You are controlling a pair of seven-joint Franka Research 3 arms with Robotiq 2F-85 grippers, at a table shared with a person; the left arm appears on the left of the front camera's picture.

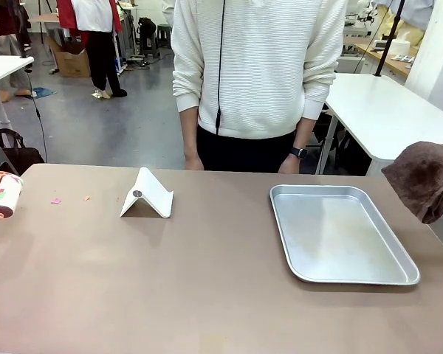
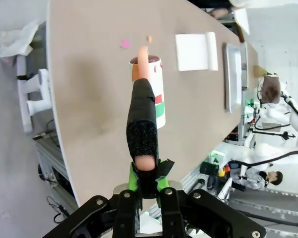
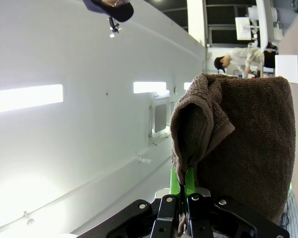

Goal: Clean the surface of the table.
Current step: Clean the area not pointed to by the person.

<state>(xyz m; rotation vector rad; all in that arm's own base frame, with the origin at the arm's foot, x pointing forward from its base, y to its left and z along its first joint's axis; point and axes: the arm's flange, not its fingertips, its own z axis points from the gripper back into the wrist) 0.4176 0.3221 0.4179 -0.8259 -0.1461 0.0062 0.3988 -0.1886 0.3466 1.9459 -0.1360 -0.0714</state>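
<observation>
The brownish-tan table (image 1: 199, 287) spreads across the front view, with a pink scrap (image 1: 56, 200) and an orange crumb (image 1: 87, 198) near its far left. A lint roller (image 1: 4, 195) with a peach frame hovers at the left edge. In the left wrist view my left gripper (image 2: 146, 186) is shut on the roller's black-wrapped handle (image 2: 141, 129), and the roller (image 2: 156, 89) hangs over the table (image 2: 89, 74) short of the pink scrap (image 2: 124, 43). My right gripper (image 3: 185, 186) is shut on a brown cloth (image 3: 243, 144), which hangs at the right edge (image 1: 424, 177).
A white folded stand (image 1: 148, 195) sits left of centre. A shallow metal tray (image 1: 340, 232) lies empty on the right half. A person in a white sweater (image 1: 258, 74) stands at the far edge, hands down. White tables stand behind.
</observation>
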